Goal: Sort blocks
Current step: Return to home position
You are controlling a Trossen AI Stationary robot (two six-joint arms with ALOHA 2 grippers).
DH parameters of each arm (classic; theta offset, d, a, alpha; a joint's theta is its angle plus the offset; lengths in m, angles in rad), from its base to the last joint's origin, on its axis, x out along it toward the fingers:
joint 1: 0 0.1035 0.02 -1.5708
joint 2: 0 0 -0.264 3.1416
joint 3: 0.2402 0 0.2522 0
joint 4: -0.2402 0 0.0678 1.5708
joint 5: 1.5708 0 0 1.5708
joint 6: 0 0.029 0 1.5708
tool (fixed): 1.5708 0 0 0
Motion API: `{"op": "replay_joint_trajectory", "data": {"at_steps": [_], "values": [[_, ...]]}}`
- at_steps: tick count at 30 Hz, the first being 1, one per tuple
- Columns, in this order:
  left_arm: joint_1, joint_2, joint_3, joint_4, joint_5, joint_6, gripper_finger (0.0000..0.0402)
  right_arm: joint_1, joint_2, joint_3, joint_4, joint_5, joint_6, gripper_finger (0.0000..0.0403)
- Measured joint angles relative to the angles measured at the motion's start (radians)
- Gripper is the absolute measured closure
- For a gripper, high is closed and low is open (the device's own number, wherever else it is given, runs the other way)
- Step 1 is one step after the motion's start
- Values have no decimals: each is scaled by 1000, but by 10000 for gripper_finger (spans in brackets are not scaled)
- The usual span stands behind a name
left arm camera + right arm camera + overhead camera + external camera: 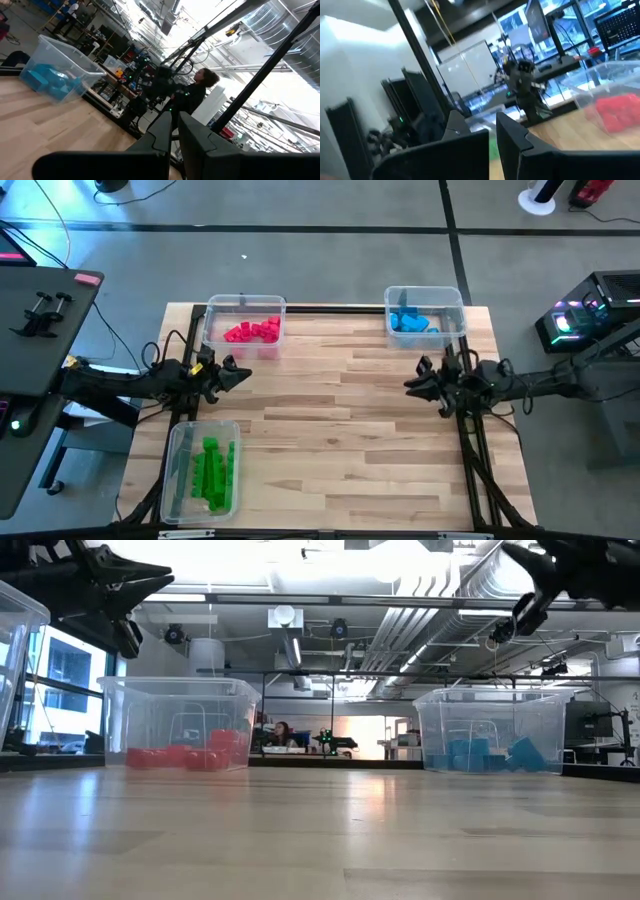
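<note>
Blocks [252,331] lie sorted by colour in three clear bins [245,301]; left tool [246,374], right tool [408,386] nearly closed, empty.

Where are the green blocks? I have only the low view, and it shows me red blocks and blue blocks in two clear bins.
Observer: The green blocks lie in a third clear bin, at the table's left corner nearest your camera.
Operator: Does any block lie loose on the table?
Observer: No. The high view shows the wooden table bare between the bins.
Operator: Do the grippers hold something?
Observer: No. The wrist views show the left gripper and the right gripper shut, with nothing held.
</note>
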Motion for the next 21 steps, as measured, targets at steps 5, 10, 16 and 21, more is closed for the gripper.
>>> {"op": "replay_joint_trajectory", "data": {"at_steps": [5,10,16,21], "values": [[0,0,0,0,0,0,382,8,-2,-46,3,-9,-46,403],[0,0,0,0,0,0,382,8,-1,-81,-28,-51,-83,403],[0,0,0,0,0,0,382,1,-1,-120,-58,-52,-129,403],[0,0,0,0,0,0,382,-18,-1,-120,-240,-49,-105,403]]}}
